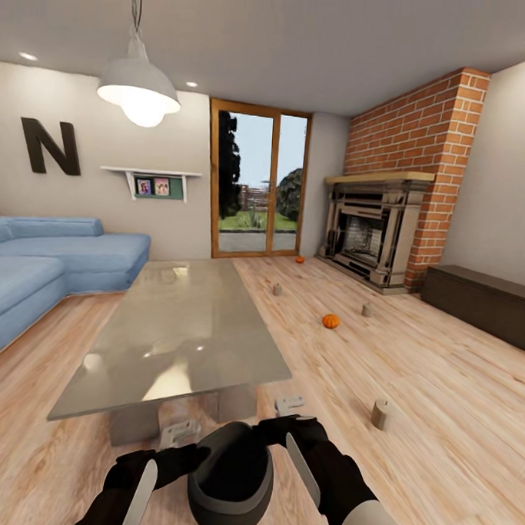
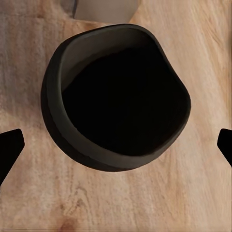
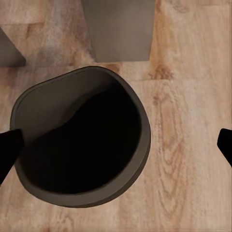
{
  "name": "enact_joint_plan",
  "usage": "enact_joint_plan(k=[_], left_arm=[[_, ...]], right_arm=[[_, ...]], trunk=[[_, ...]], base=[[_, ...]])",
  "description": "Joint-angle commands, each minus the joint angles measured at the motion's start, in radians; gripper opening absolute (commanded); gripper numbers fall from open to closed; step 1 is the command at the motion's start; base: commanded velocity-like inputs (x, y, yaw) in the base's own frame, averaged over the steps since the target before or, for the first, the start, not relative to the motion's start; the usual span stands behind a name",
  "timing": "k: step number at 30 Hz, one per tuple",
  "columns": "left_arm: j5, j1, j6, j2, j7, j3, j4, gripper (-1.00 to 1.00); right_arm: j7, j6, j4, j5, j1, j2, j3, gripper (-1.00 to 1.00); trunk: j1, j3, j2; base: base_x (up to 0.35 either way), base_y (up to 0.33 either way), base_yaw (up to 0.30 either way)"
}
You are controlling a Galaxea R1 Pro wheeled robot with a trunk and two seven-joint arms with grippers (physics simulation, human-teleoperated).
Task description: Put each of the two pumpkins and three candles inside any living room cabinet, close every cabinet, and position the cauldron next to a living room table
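Both jaws spread wide: left gripper (image 2: 116, 145) and right gripper (image 3: 116, 150) hovering over the dark cauldron (image 1: 230, 476), grasping nothing. Standing on the floor just beside the glass-topped table (image 1: 174, 327), apparently where the task wants it. Farther out, pumpkins (image 1: 331, 321) and candles (image 1: 381, 414) scattered across the floorboards, cabinet (image 1: 483, 303) against the right wall.

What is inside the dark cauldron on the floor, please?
Nothing can be seen inside the cauldron: both wrist views look down into a dark hollow with bare inner walls. Its bottom is in deep shadow, so a small dark thing there could stay hidden.
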Motion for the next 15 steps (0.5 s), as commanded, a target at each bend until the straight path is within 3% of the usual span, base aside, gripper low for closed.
enact_joint_plan(k=[1,8,15], left_arm=[[0.000,0.000,0.000,0.000,0.000,0.000,0.000,1.00],[0.000,0.000,0.000,0.000,0.001,0.000,0.000,1.00],[0.000,0.000,0.000,0.000,0.001,0.000,0.000,1.00]], right_arm=[[0.000,0.001,0.000,-0.002,0.000,0.000,-0.001,1.00],[0.001,0.006,0.000,-0.045,0.000,0.000,-0.002,1.00],[0.000,0.029,0.000,-0.049,0.000,0.000,-0.001,1.00]], trunk=[[0.000,0.003,0.000],[-0.004,0.021,0.002],[-0.007,0.039,0.004]], base=[[-0.071,0.000,0.000],[-0.019,0.000,0.000],[-0.001,0.000,0.000]])
